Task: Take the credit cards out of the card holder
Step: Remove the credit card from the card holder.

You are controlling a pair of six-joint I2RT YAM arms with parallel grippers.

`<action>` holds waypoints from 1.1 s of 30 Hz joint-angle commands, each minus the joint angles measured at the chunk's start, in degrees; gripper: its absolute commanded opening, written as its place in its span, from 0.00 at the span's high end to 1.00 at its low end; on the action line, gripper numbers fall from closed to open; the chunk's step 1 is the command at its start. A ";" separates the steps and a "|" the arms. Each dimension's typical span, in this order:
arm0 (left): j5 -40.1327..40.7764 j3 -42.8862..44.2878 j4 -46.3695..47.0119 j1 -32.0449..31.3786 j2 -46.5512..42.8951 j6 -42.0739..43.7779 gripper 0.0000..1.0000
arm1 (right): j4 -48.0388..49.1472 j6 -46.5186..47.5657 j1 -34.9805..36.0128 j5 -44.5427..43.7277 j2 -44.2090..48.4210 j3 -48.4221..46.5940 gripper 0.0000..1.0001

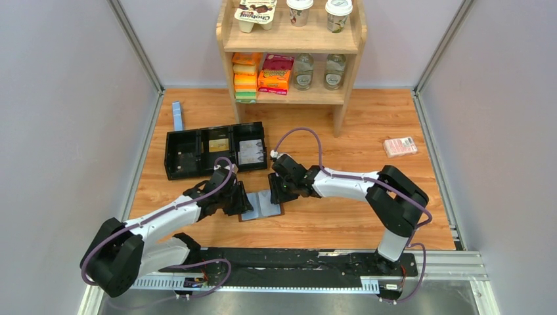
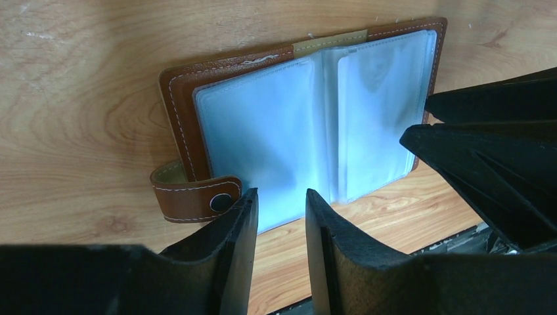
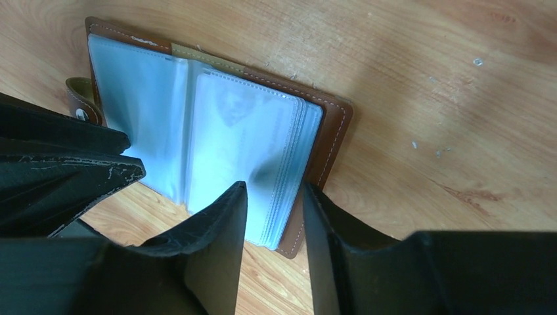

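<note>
The card holder [image 1: 264, 205] lies open on the wooden table, brown leather edging around cloudy pale-blue sleeves. It fills the left wrist view [image 2: 309, 125] and the right wrist view [image 3: 217, 125]. I cannot tell whether a credit card sits inside the sleeves. My left gripper [image 1: 238, 198] is open and empty at the holder's left half, its tips [image 2: 281, 195] beside the snap strap [image 2: 197, 197]. My right gripper [image 1: 276, 190] is open, its tips [image 3: 274, 189] at the outer edge of the right sleeve stack. A silvery card [image 1: 251, 152] and a yellowish card [image 1: 219, 144] lie in the black tray.
The long black compartmented tray [image 1: 180, 156] lies just behind the holder. A narrow blue strip [image 1: 177, 115] lies at the back left and a pink-red packet [image 1: 400, 146] at the right. A wooden shelf [image 1: 339, 98] with goods stands at the back centre. Grey walls flank the table.
</note>
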State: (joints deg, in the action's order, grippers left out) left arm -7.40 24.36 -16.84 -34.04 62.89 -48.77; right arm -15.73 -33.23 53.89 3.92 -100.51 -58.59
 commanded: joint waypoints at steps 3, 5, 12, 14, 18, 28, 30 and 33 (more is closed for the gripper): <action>0.10 -0.72 0.76 -0.15 0.65 -1.06 0.60 | -1.50 1.68 1.39 -7.09 3.65 -3.37 0.57; 0.10 -0.72 0.76 -0.15 0.83 -1.06 0.60 | -1.33 1.94 1.40 -6.21 3.30 -3.73 0.57; -0.07 -0.72 0.76 -0.15 1.35 -1.15 0.60 | 0.17 1.68 1.57 -2.69 0.85 -3.81 0.61; -0.07 -0.72 0.84 -0.15 1.44 -1.24 0.60 | 0.08 1.86 1.66 -2.26 -0.21 -4.08 0.63; -0.07 -0.80 0.93 -0.15 1.62 -1.24 0.60 | 1.49 2.03 1.57 -0.06 -1.00 -3.55 0.64; -0.86 -0.98 2.07 -0.24 3.02 -1.50 0.60 | 2.98 2.91 1.75 3.98 -1.01 -3.73 0.64; -1.04 -1.07 2.43 -0.24 3.29 -1.59 0.60 | 4.03 3.17 1.66 5.56 -0.48 -3.55 0.64; -1.21 -1.07 2.95 -0.41 3.55 -1.68 0.60 | 5.70 3.17 1.75 8.02 0.23 -3.11 0.64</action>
State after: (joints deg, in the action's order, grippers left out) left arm -8.86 24.36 -13.85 -34.04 65.17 -50.19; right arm -15.11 -30.98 55.11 7.09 -102.13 -60.95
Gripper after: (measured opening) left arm 0.400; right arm 0.360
